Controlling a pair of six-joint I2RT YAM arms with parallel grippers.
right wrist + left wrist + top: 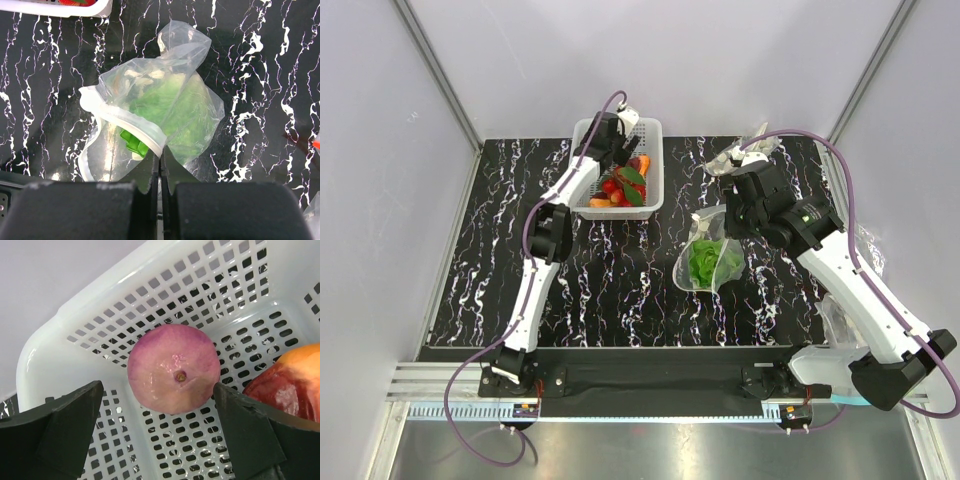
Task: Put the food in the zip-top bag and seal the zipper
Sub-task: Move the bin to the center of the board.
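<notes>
The pink bulb (173, 368) sits in the basket (60, 330) straight ahead of the left tool (157, 387), whose fingers stand apart either side of it. The bag (190, 115), lettuce (165, 102) inside, lies well to the right, its edge pinched in the closed right tool (161, 157).

The basket (50, 355) is smooth, glossy white plastic lattice. The pink-purple bulb (173, 368) has a shiny, waxy skin. The left pincer (156, 395) is matt dark plastic. The zip-top bag (200, 107) is thin, clear, crinkled film, and its zipper (131, 123) is a thicker milky strip. The tabletop (260, 75) is glossy black with white marbling.
</notes>
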